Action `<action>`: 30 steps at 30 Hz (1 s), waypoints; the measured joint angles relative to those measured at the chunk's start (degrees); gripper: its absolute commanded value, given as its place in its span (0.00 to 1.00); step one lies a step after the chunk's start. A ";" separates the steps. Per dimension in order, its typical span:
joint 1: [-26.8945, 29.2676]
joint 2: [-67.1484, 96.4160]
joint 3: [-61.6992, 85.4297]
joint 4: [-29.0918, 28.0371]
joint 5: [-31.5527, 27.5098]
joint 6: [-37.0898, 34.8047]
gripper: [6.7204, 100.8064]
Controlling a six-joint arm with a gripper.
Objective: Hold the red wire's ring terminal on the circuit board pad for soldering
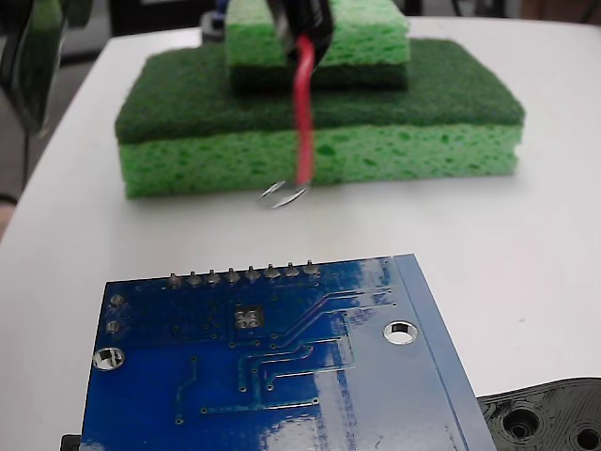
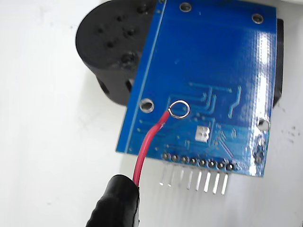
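One thin red wire (image 2: 147, 144) hangs from its black sleeve (image 2: 116, 201), ring terminal (image 2: 180, 109) at the free end. Landmark: the pad (image 2: 202, 134) on the circuit board (image 2: 213, 61). In the wrist view the ring sits up-left of the pad, apart from it; in the fixed view it (image 1: 282, 195) hangs over the table short of the board's pin edge, in front of the sponges (image 1: 319, 132), so not on the pad yet. Fingers aren't visible; can't tell their state. Judgement: wire is featherlight and springy, ring tiny and easily deflected. Grip belongs on the sleeve, never the ring.
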 measured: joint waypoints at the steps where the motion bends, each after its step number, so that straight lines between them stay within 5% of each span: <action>1: 0.26 -0.35 -0.18 -0.09 -0.18 -0.35 0.99; 30: 1.14 -6.50 -5.63 3.78 -1.41 -4.48 0.99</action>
